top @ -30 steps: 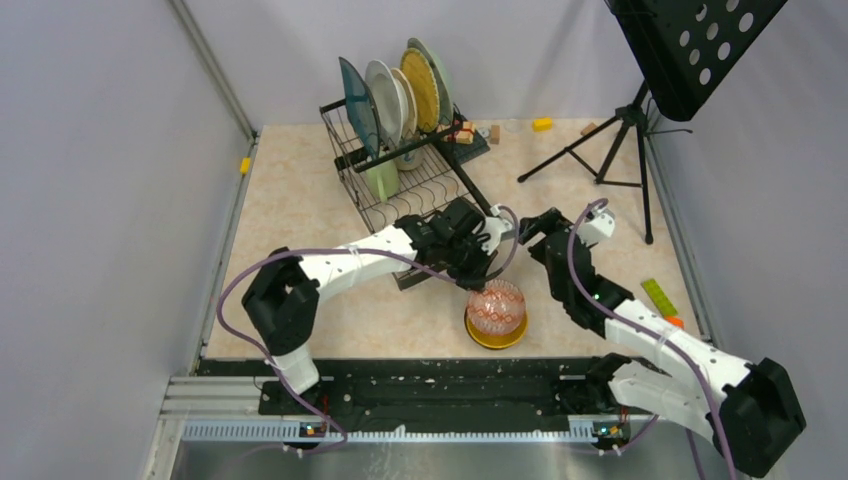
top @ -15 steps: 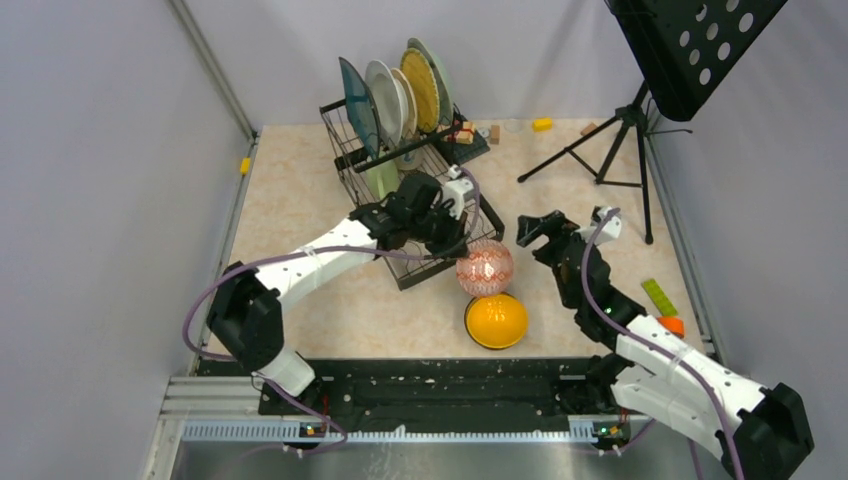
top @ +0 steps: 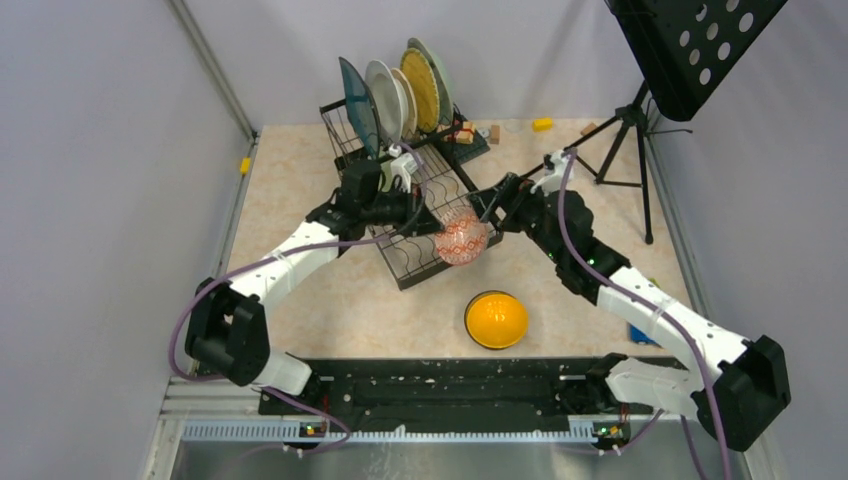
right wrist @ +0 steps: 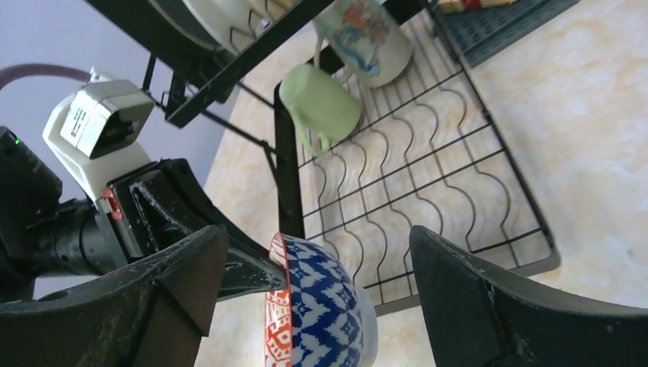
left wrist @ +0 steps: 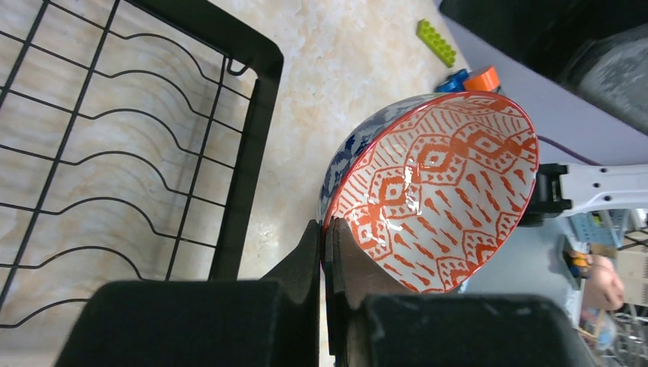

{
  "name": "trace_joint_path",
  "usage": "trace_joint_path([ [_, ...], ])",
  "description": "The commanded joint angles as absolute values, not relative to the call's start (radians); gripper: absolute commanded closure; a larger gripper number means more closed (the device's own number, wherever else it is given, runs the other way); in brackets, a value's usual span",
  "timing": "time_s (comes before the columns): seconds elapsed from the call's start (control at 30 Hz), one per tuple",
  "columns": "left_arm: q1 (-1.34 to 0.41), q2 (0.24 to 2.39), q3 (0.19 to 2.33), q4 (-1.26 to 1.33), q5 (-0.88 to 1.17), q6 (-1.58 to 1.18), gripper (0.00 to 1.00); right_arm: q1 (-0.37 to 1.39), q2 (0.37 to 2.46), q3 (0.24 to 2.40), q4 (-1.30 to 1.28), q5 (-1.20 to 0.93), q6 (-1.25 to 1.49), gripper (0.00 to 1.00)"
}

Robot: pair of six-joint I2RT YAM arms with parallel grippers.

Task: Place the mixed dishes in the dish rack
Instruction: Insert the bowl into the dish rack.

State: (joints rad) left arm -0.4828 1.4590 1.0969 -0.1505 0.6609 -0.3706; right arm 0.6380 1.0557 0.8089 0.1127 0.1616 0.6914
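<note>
Left gripper (left wrist: 324, 237): pressed together on the rim of the red bowl (left wrist: 435, 191), the thin wall pinched between the pads. The bowl hangs clear of the tabletop (top: 290, 200), tipped on edge. Its orange inside faces up and toward the near edge. Its blue outside is turned toward the right gripper (right wrist: 315, 233).

Right gripper: spread wide, one finger on either side of the bowl's blue back. As far as my wrist view shows, neither finger touches it. It carries nothing.

Rack (left wrist: 256, 115): toward the far edge of the tabletop, left of centre. Five plates (top: 400, 95) stand in the raised section. The green mug (right wrist: 321, 103) and cream mug (right wrist: 367, 30) sit at the tray's far end, below the plates. The wavy wires in the near part of the tray are bare.

Yellow bowl (top: 496, 318): face up by the near edge, right of centre, well apart from both grippers.

Relation that counts: the red bowl is at the tray's near right corner, and the bare wires lie to its left and farther off. From overhead it overlaps the near rail. From my left wrist it looks just outside the frame. I cannot say which is true, since it is held high.

Judgement: my left arm has the bowl, so the carry is its job. That means a short move inward over the bare wires, then down with the lower rim set between two waves. The right gripper is just beside and could steady the blue side. The risk is the rim catching the corner rail on the way in.
</note>
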Motion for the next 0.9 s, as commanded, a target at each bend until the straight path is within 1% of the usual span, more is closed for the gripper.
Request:
trace_joint_path([
  [0.0, -0.439, 1.402, 1.050, 0.071, 0.819, -0.480, 1.00, 0.623, 1.132, 0.911, 0.032, 0.024, 0.701, 0.09],
  [0.33, -0.358, 1.386, 1.020, 0.083, 0.850, -0.475, 1.00, 0.616, 1.173, 0.923, 0.027, -0.059, 0.746, 0.09],
  [0.63, -0.346, 1.390, 1.038, 0.095, 0.845, -0.497, 1.00, 0.609, 1.262, 0.946, 0.125, -0.251, 0.802, 0.10],
  [0.77, -0.345, 1.384, 1.030, 0.118, 0.833, -0.514, 1.00, 0.609, 1.281, 0.943, 0.172, -0.289, 0.827, 0.15],
  [0.87, -0.342, 1.381, 1.025, 0.114, 0.830, -0.511, 1.00, 0.609, 1.278, 0.944, 0.167, -0.272, 0.839, 0.18],
])
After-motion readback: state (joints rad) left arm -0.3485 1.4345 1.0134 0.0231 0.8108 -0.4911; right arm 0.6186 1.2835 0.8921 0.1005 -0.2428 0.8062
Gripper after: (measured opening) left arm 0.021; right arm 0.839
